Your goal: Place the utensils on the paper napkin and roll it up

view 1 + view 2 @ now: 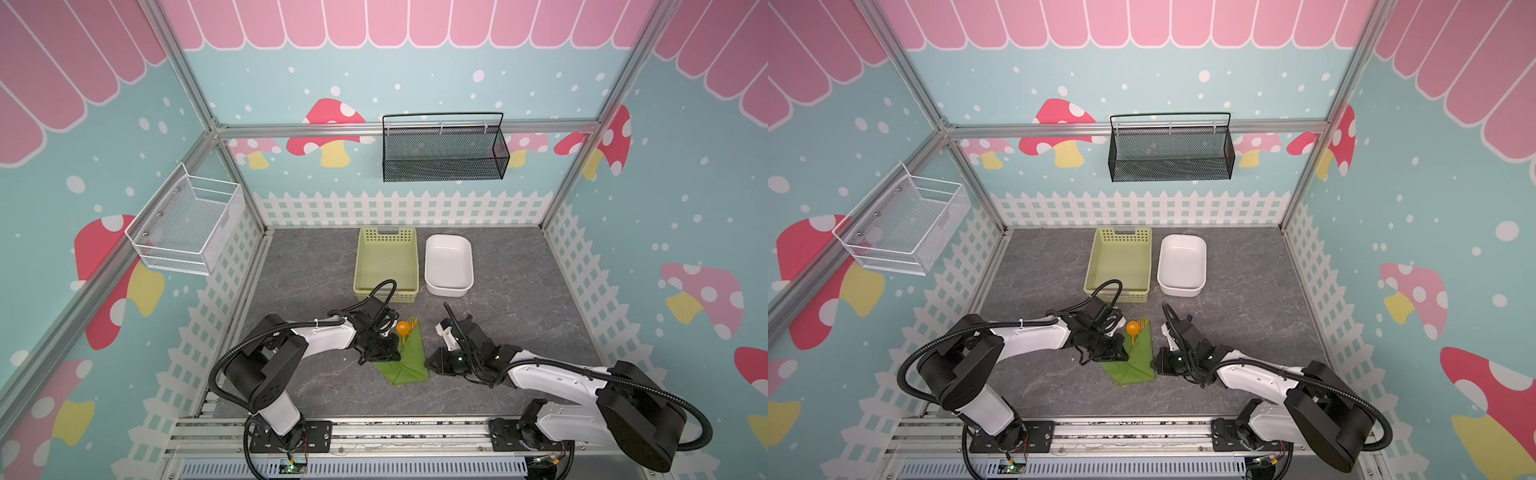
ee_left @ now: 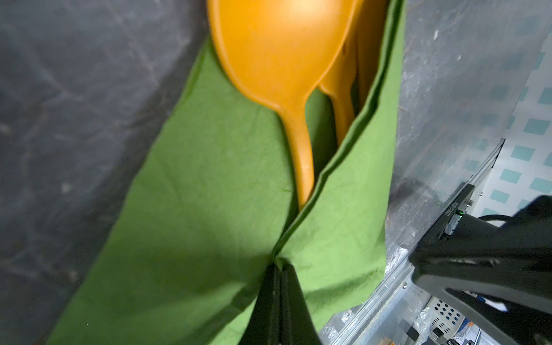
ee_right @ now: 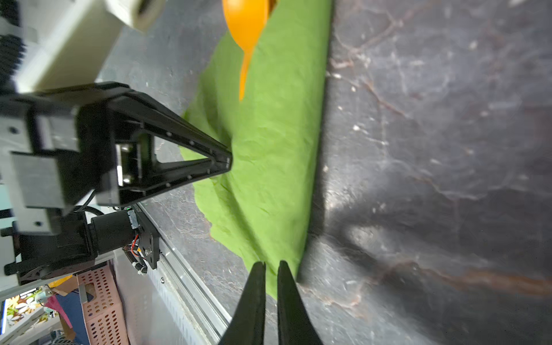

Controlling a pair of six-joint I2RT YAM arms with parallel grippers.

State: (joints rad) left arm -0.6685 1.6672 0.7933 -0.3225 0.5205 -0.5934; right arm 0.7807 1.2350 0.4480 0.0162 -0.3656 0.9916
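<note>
Both low: L pincer (image 2: 279, 267) clamps paper napkin (image 2: 194, 194) fold, R pincer (image 3: 271, 264) nearly closed nearby.

On the table (image 1: 316, 386), the paper napkin (image 1: 410, 363) lies front centre with the utensils (image 1: 403, 329) tucked in it, poking past its far end. Behind it sits the basket (image 1: 365, 257), the dish (image 1: 446, 289) right of that.

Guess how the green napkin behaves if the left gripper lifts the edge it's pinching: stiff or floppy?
Likely floppy: the napkin puckers where the left gripper pinches it. Probably light: its folded edge looks thin. The spoon lies loose in the fold, bowl uncovered, so lifting may spill it.
</note>
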